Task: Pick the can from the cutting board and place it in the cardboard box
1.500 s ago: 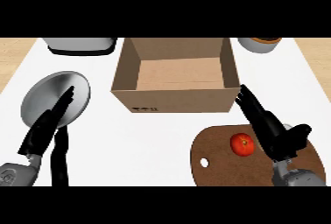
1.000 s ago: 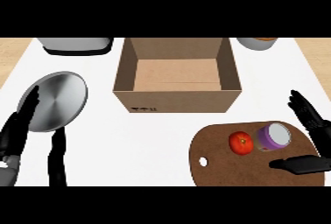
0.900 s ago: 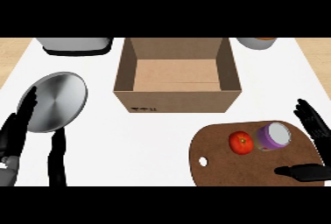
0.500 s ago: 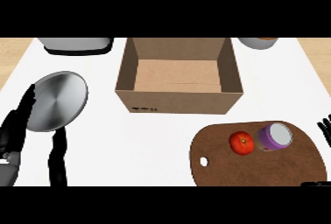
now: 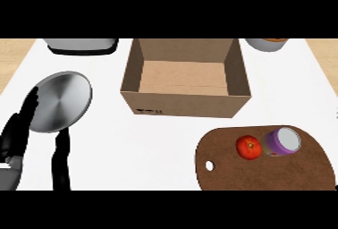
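Observation:
A purple can [image 5: 283, 141] with a silvery top stands upright on the round brown cutting board [image 5: 264, 170] at the lower right, with a red tomato [image 5: 249, 147] touching its left side. The open cardboard box [image 5: 186, 76] sits at the top centre with nothing inside. My left hand [image 5: 19, 132] rests open at the left edge, fingers straight and pointing up. Only slivers of my right hand show at the right edge.
A silvery round plate [image 5: 61, 102] lies on the white counter just right of my left hand. A light grey appliance [image 5: 80, 45] stands at the top left. A bowl [image 5: 267, 44] sits at the top right, beyond the box.
My right hand has drawn away to the right and down, off the cutting board and almost out of view, uncovering the can. The left hand has moved left.

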You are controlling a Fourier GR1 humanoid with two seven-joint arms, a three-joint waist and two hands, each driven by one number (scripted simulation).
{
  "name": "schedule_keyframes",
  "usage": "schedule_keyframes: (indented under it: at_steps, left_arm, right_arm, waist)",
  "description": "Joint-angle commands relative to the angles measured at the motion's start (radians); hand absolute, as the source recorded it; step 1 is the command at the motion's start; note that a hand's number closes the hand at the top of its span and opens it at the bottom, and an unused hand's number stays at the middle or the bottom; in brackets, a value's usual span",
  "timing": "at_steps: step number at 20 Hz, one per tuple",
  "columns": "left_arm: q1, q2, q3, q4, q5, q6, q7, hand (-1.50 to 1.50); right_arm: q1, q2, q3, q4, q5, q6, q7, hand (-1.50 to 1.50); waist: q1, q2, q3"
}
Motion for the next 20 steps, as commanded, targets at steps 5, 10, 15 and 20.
schedule_keyframes:
  at_steps: [5, 10, 15, 20]
  left_arm:
    - [-0.019, -0.007, -0.007, -0.007, -0.035, -0.005, 0.021, 0.0]
    - [0.042, -0.008, 0.056, -0.005, -0.016, -0.045, -0.033, 0.0]
    - [0.067, -0.072, 0.037, -0.063, -0.075, -0.02, 0.007, 0.0]
    - [0.019, -0.061, 0.11, 0.015, -0.089, -0.084, -0.031, 0.0]
  right_arm:
    - [-0.169, -0.08, 0.147, -0.027, 0.176, 0.1, 0.22, -1.5]
    - [-0.205, -0.009, 0.169, -0.049, 0.212, 0.165, 0.302, -1.5]
    - [-0.253, 0.05, 0.179, 0.047, 0.334, 0.133, 0.272, -1.5]
    - [-0.244, 0.064, 0.131, -0.038, 0.353, 0.197, 0.319, -1.5]
  waist:
    - [0.011, 0.001, 0.0]
    - [-0.004, -0.002, -0.001]
    - [-0.005, -0.002, 0.0]
    - [-0.012, -0.002, 0.0]
